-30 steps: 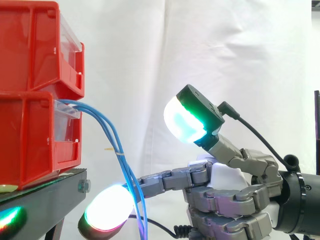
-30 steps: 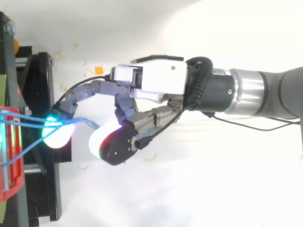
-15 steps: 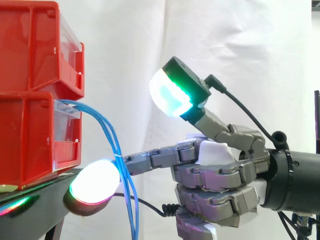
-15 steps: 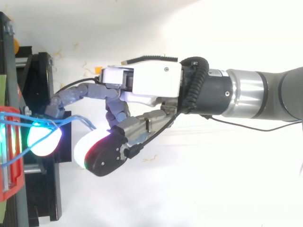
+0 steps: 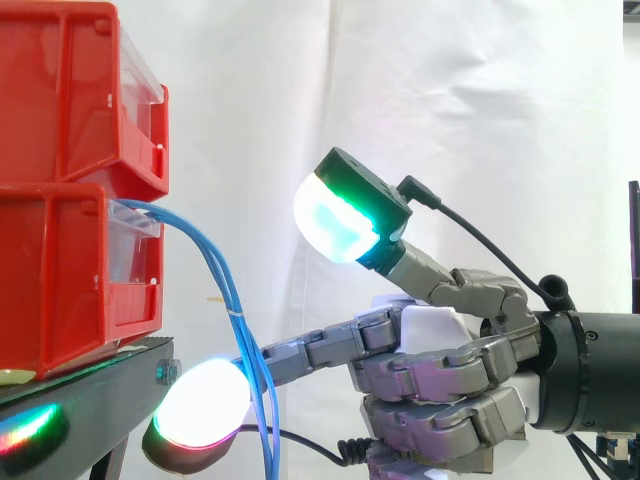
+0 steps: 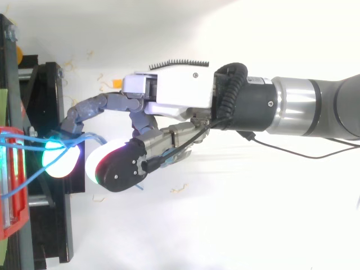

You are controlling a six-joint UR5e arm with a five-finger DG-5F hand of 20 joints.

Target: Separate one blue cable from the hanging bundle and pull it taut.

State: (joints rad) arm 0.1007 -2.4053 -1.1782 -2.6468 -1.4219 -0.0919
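Here: hand [image 5: 440,345] nearest, one finger stretched toward bins, thumb raised well apart, other fingers folded in; nothing pinched. Outstretched finger's pad [image 5: 200,405] glows white and red, just beside edge of stand [image 5: 100,385]. Blue cables [image 5: 225,275] hang from front of lower bin [image 5: 60,280], bunched together, crossing that finger just behind pad and touching it. Upper bin [image 5: 60,90] stacked above. Curtain [image 5: 450,100] behind.

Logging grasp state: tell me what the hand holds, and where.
Nothing is gripped. An outstretched finger of the hand crosses the thin blue cables; the thumb stands clear above.
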